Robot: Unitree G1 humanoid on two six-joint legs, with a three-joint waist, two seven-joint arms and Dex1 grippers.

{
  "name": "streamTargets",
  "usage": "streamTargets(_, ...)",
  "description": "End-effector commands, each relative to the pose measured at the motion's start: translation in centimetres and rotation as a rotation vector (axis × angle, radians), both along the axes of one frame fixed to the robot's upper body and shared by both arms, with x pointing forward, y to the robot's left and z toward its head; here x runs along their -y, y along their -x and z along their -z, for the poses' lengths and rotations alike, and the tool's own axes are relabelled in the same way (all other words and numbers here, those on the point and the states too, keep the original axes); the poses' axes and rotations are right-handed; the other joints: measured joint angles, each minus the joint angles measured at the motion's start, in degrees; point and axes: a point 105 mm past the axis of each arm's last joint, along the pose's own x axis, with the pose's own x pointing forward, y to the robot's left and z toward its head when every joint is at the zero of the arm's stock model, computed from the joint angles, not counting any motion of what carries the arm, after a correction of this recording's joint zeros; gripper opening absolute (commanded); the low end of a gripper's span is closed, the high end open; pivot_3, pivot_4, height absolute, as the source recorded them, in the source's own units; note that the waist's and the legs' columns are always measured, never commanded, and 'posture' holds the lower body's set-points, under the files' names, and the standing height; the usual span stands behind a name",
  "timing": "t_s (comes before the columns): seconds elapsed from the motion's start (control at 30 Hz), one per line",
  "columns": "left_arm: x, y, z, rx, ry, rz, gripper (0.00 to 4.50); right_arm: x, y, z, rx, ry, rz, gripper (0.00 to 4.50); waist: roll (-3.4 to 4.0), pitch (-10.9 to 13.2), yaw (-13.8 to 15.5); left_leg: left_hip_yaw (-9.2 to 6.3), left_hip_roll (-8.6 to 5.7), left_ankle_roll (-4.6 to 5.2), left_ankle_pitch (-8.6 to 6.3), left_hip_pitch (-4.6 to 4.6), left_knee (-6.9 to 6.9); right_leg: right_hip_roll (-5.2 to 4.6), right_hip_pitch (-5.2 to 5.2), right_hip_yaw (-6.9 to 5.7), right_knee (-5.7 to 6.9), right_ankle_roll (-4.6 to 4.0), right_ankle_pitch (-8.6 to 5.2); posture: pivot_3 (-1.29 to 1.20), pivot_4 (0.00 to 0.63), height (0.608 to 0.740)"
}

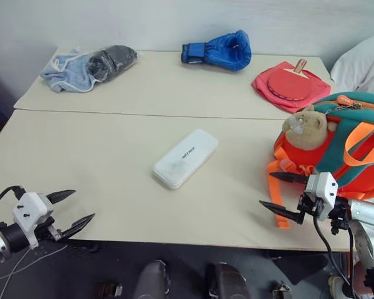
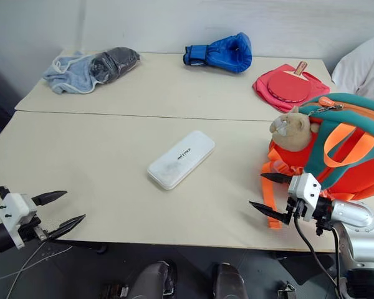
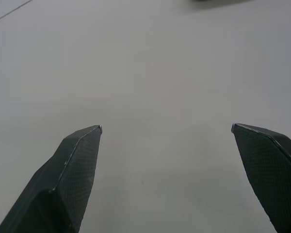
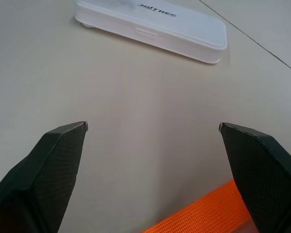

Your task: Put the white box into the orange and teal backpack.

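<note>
The white box (image 1: 186, 158) is seen flat at table centre. The orange and teal backpack (image 1: 355, 146) is stood right. Left gripper (image 1: 70, 208) and right gripper (image 1: 275, 193) are held wide open, empty.

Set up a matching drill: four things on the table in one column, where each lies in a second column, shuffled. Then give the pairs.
Things
1. white box
2. blue boxing glove
3. orange and teal backpack
4. grey bundle on a blue cloth

Places
A. far left corner of the table
B. near right edge, by the right gripper
C. middle of the near table
D. far edge, near the pink paddle case

Pairs: 1-C, 2-D, 3-B, 4-A
</note>
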Motion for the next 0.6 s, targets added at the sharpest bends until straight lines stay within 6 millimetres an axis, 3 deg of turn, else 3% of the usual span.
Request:
streamTargets(0.03, 0.6, -1.1, -1.6, 0.07, 0.003, -0.002, 4.5, -0.4, -0.3, -0.3, 0.035, 0.006, -0.036, 4.45, 0.0, 0.0, 0.0, 0.0, 0.01, 0.0, 0.0, 0.0, 0.0, 0.01, 0.0, 0.0, 0.0, 0.0, 0.0, 0.0, 0.15, 0.74)
streamTargets(0.23, 3.3, -2.3, -2.8, 0.05, 0.094, 0.057, 4.5, -1.7, -1.1, -0.3, 0.001, -0.031, -0.025, 4.45, 0.0, 0.0, 0.0, 0.01, -0.01, 0.01, 0.03, 0.0, 0.05, 0.0, 0.01, 0.02, 0.06, 0.02, 0.01, 0.0, 0.15, 0.74)
streamTargets(0.33, 5.7, -2.9, -2.7, -0.009, 0.122, 0.094, 4.5, -4.6, -1.6, -1.4, -0.025, -0.073, -0.04, 4.45, 0.0, 0.0, 0.0, 0.0, -0.01, -0.02, 0.04, -0.01, 0.03, 0.0, 0.0, 0.02, 0.06, 0.02, 0.01, 0.0, 0.15, 0.74)
streamTargets(0.4, 7.1, -2.9, -2.3, -0.032, 0.13, 0.118, 4.5, -6.0, -1.9, -1.7, -0.046, -0.073, -0.039, 3.94, 0.01, 0.0, -0.2, -0.01, -0.01, -0.06, 0.07, -0.01, 0.04, 0.0, -0.02, 0.03, 0.11, 0.02, 0.01, 0.0, 0.15, 0.74)
streamTargets(0.43, 7.5, -3.2, -2.0, -0.039, 0.127, 0.11, 4.32, -6.6, -2.2, -1.6, -0.046, -0.042, -0.037, 3.54, 0.01, 0.0, -0.2, 0.0, 0.0, -0.07, 0.07, 0.0, 0.04, 0.01, -0.04, 0.07, 0.15, 0.02, 0.01, 0.0, 0.15, 0.74)
streamTargets(0.6, 10.2, -4.1, -0.5, -0.074, 0.179, 0.056, 3.1, -8.5, -7.2, -2.1, 0.055, -0.011, 0.253, 1.97, 0.01, 0.0, -0.1, 0.03, -0.01, -0.14, 0.11, -0.05, 0.03, 0.04, -0.18, 0.12, 0.22, 0.02, 0.01, 0.0, 0.15, 0.74)
